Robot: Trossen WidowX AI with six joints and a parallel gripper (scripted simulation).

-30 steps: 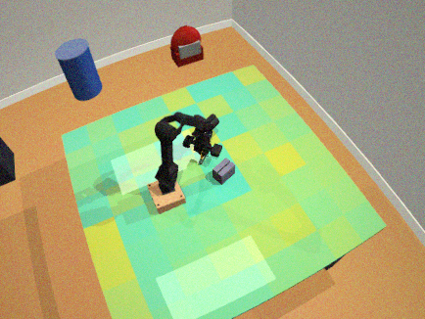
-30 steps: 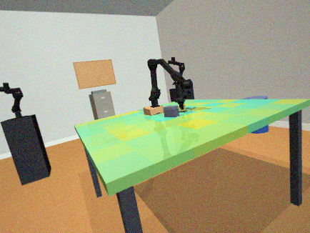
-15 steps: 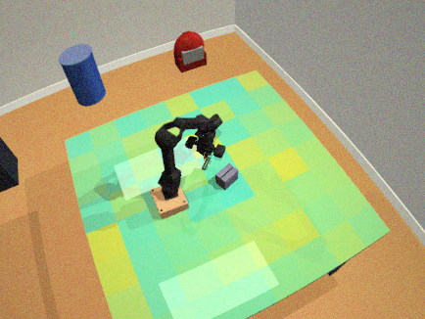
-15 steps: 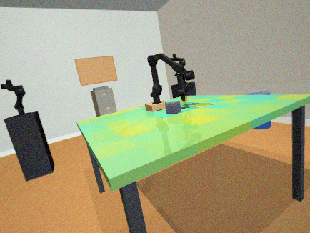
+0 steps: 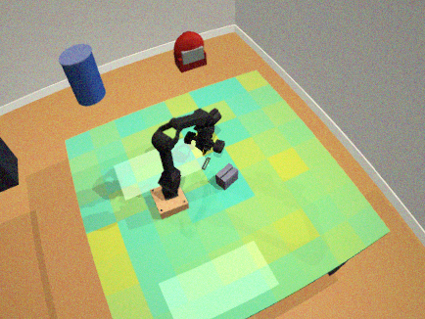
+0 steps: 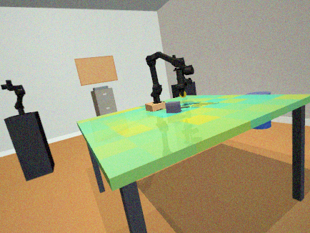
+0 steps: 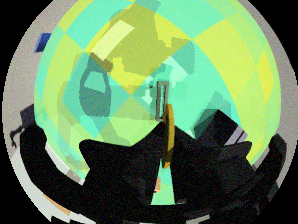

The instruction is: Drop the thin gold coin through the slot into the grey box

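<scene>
My gripper [image 5: 206, 150] [image 6: 182, 92] [image 7: 165, 125] is shut on the gold coin [image 6: 185, 94] [image 7: 170, 137], which stands upright on edge between the fingertips and sticks out beyond them. The coin is held above the table. The dark holder [image 5: 208, 164] [image 7: 159, 102] is an empty narrow frame on the table below the gripper, ahead of the coin in the wrist view. The grey box [image 5: 228, 181] [image 6: 173, 107] [image 7: 232, 136] stands on the table beside the holder, with a dark slot along its lid. In the wrist view the right finger partly hides it.
The arm's wooden base [image 5: 168, 207] [image 6: 153, 106] stands on the patchwork table [image 5: 206, 220] [image 6: 157, 136], on the other side of the box from the top view's right wall. A blue cylinder [image 5: 83, 75] and a red object [image 5: 189, 46] stand on the floor beyond the table.
</scene>
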